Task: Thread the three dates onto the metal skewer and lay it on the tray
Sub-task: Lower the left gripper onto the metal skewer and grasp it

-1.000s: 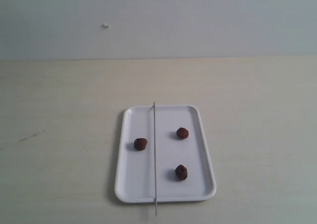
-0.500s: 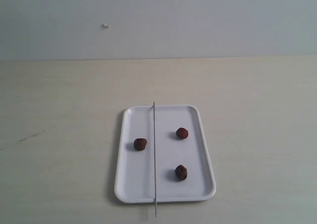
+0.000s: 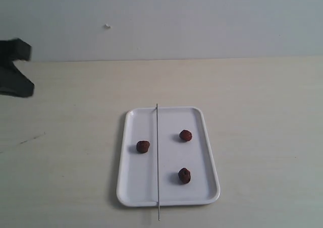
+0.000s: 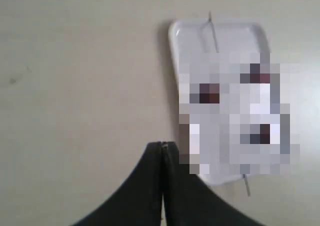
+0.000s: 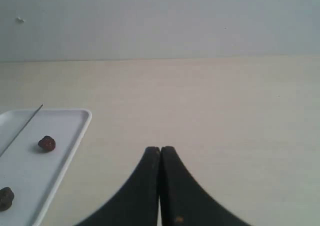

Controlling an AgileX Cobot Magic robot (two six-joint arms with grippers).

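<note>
Loosely, the metal skewer [image 3: 157,157] lies lengthwise on the tray [image 3: 202,187], overhanging its near rim, with one date [image 3: 143,147] left of it and two dates [image 3: 185,135] right. The left jaws and right jaws are both pressed closed and empty above the pale worktop [image 3: 262,112].

Left gripper [image 4: 162,145], jaws pressed together, over pale table [image 4: 75,86], white tray [image 4: 235,36] just beside its tips, skewer [image 4: 212,28] lying across, centre blurred
</note>
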